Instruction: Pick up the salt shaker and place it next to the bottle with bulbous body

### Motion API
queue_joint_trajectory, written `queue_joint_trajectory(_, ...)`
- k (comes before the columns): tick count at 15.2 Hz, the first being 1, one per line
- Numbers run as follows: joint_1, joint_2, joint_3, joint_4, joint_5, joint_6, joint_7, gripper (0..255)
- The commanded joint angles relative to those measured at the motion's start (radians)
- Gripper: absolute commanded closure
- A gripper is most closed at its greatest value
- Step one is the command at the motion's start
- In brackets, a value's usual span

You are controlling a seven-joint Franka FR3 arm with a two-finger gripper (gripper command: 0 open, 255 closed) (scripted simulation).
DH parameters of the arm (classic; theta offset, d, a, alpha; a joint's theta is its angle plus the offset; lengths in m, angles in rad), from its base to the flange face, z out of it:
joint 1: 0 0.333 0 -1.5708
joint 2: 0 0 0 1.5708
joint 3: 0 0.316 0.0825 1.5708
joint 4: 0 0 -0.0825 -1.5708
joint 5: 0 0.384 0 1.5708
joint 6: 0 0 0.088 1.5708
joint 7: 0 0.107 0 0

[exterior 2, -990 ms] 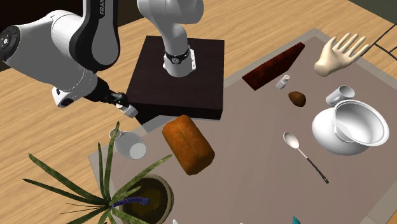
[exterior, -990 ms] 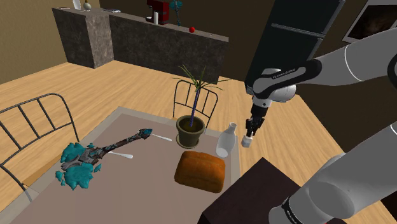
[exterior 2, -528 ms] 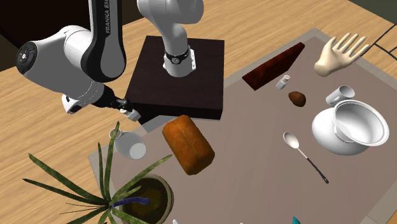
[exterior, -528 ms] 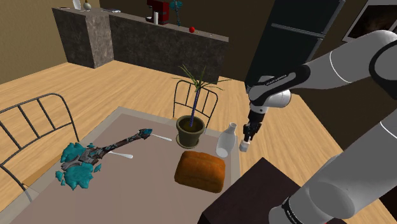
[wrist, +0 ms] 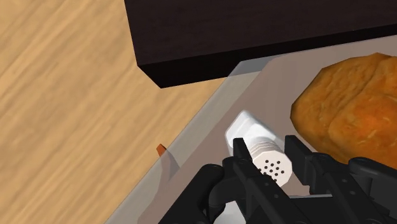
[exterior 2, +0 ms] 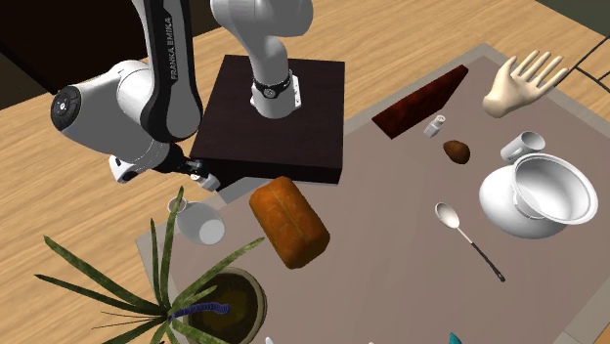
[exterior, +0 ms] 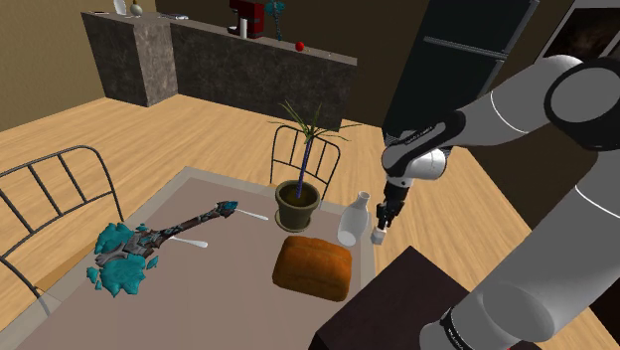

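Jaws clasp the salt shaker (wrist: 264,156), cap holes in wrist view; shoulder view shows bottle (exterior: 351,221) alongside.

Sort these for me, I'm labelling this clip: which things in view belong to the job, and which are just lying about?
Job: salt shaker, clasped in the gripper; white bulbous bottle.
Lying about: bread loaf, potted plant, spoon, white bowl, hand model.

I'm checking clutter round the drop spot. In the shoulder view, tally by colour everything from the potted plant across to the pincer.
White: 2 (bottle; salt shaker, clasped in the pincer)
Orange-brown: 1 (bread loaf)
Green: 1 (potted plant)
Total: 4
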State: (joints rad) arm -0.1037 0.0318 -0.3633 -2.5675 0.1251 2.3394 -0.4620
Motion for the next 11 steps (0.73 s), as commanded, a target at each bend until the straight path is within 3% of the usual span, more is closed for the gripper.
queue_joint_trajectory(1,0.002,0.038,0.004,0.003,0.025,0.032,-0.018,255)
queue_joint_trajectory(11,-0.011,0.196,0.040,0.012,0.141,0.163,-0.108,255)
